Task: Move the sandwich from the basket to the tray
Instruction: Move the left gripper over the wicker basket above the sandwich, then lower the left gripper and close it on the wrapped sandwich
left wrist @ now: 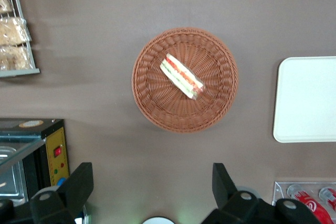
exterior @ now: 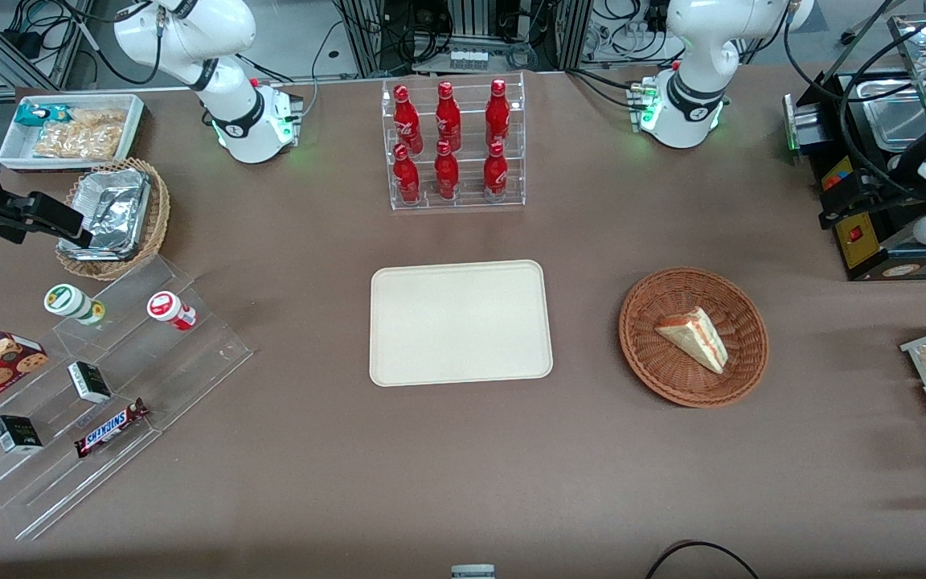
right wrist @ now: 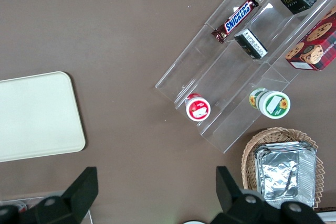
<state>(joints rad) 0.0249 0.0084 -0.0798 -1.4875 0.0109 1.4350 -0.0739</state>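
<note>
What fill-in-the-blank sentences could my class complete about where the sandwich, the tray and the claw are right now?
1. The sandwich lies in the round ____.
2. The cream tray holds ____ food.
3. The claw, high above the table, has its fingers ____.
4. The rack holds ____ red bottles.

Missing words: basket; no; open; six

Robot lab (cable-strewn aluminium framing (exterior: 471, 32))

- The sandwich (exterior: 694, 338) (left wrist: 181, 75) is lying in the basket (exterior: 648, 354) (left wrist: 152, 106).
- The basket is sitting beside the tray (exterior: 399, 362) (left wrist: 304, 124), apart from it, toward the working arm's end.
- The bottle rack (exterior: 455, 145) is standing farther from the front camera than the tray.
- The gripper (left wrist: 152, 187) is hovering above the table (exterior: 463, 482), fingers spread wide, well apart from the basket.
</note>
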